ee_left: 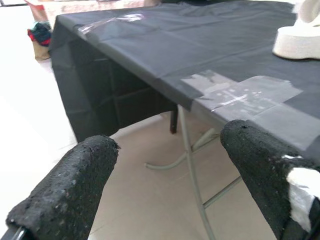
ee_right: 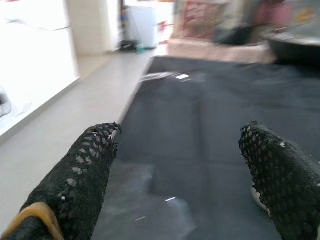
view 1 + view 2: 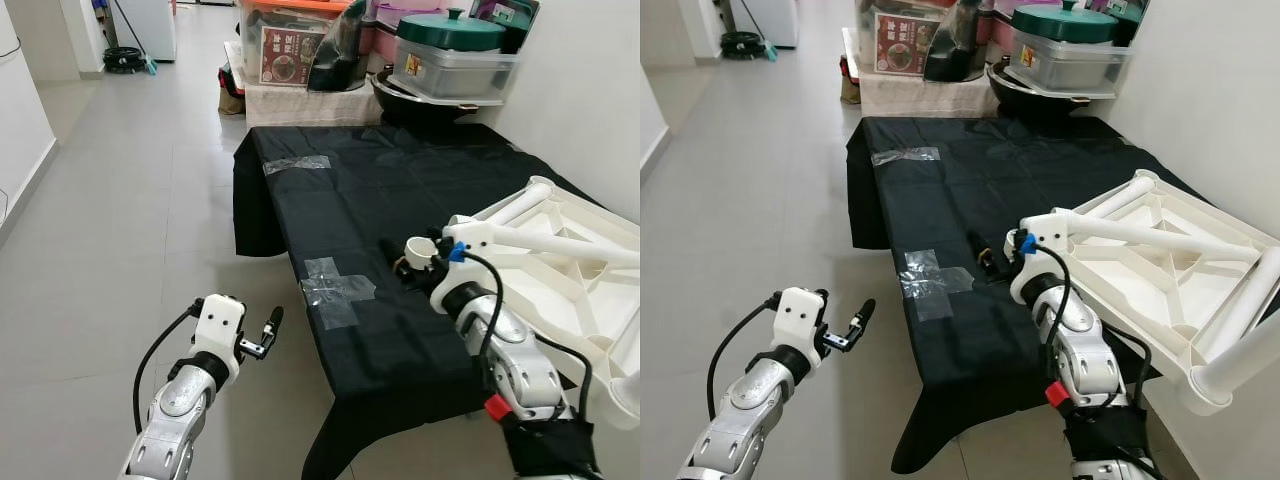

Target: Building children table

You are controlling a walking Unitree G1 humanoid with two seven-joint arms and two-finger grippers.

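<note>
Beside the upturned children's table (image 3: 1160, 250), the right gripper (image 3: 400, 262) and left gripper (image 3: 268, 332), both spread and empty, should approach a leg squarely.

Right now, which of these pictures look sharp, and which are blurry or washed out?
The two eye views are sharp and evenly lit, with glare on the clear tape on the black tablecloth. In the left wrist view the floor is blown out to white and the left claw's fingers are soft. In the right wrist view the background is blurred and the window side overexposed behind the right claw's fingers.
</note>
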